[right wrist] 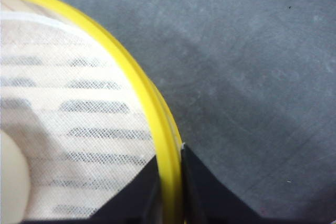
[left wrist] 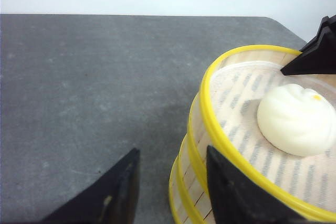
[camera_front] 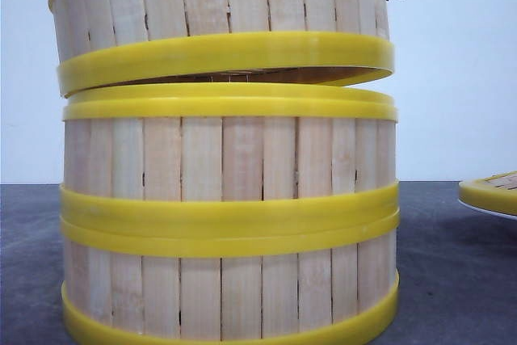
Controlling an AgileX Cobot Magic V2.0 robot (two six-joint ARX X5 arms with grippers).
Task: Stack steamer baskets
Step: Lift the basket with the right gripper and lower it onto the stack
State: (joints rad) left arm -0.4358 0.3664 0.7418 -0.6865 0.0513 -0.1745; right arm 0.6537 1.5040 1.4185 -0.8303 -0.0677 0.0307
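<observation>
Two steamer baskets already sit stacked on the table [camera_front: 452, 280], the lower basket [camera_front: 230, 296] under the middle basket [camera_front: 230, 159], their yellow rims meeting flush. The third, top basket [camera_front: 218, 14] hangs just above the middle basket, tilted, with a thin gap showing under its bottom rim toward the right, so by the look of it the last step is nearly finished: it needs levelling, lowering onto the middle basket's rim and letting go. Inside the top basket a white bun [left wrist: 296, 119] rests on a cloth liner. The right gripper [right wrist: 169, 179] is clamped on the top basket's rim, one finger inside the wall and one outside, the arm reaching over it from above. The left gripper [left wrist: 170, 182] is spread wide and holds nothing; it stands just beside the stack, its nearer finger [left wrist: 231, 192] close against the top basket's outer rim, though contact cannot be told. Well off to the right of the stack, a flat yellow-rimmed lid [camera_front: 493, 193] lies on the table, untouched.
</observation>
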